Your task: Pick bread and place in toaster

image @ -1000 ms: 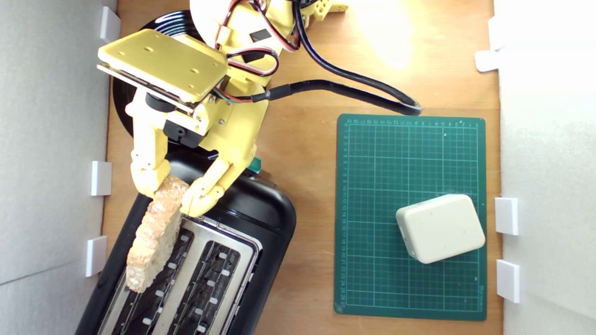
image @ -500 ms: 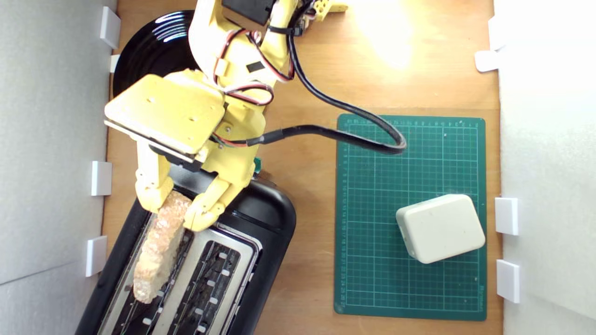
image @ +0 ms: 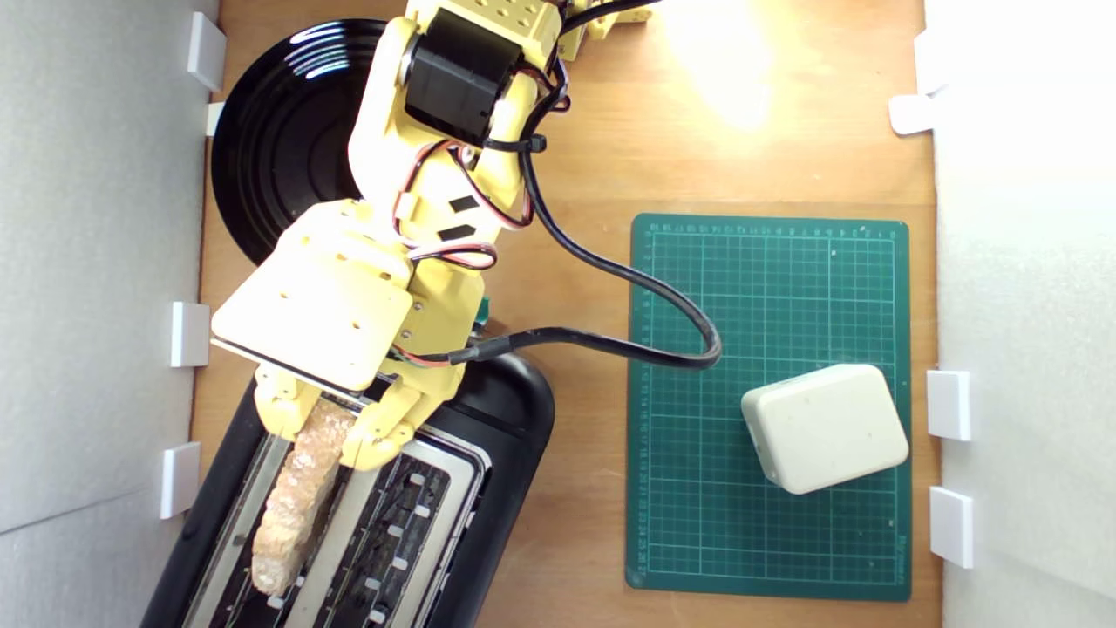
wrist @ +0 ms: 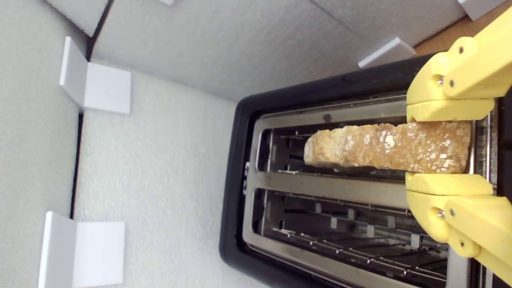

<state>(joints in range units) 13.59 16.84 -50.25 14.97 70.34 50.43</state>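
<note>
End effector (wrist: 448,146) clamped on bread (wrist: 384,148), edge-on, lengthwise w/ toaster (wrist: 240,152) slot.

Exterior view: bright, even illumination. One blown-out glare patch on the wooden table (image: 724,78) near the top edge, colour lost there. Ring-shaped white highlights on the glossy black plate (image: 261,157). White foam wall (image: 1020,262) at the right side nearly overexposed, little texture. Shadows soft and short; a faint one under the cream block (image: 824,427) on the green mat (image: 767,305). Focus slightly soft overall, no motion blur.

Wrist view: bright, diffuse. Bread (wrist: 388,148) sharp, crust flecks resolved. Toaster (wrist: 240,168) slots dark inside; mild sheen on its metal top. Yellow fingers (wrist: 448,110) at frame edge crisp, evenly lit.
</note>
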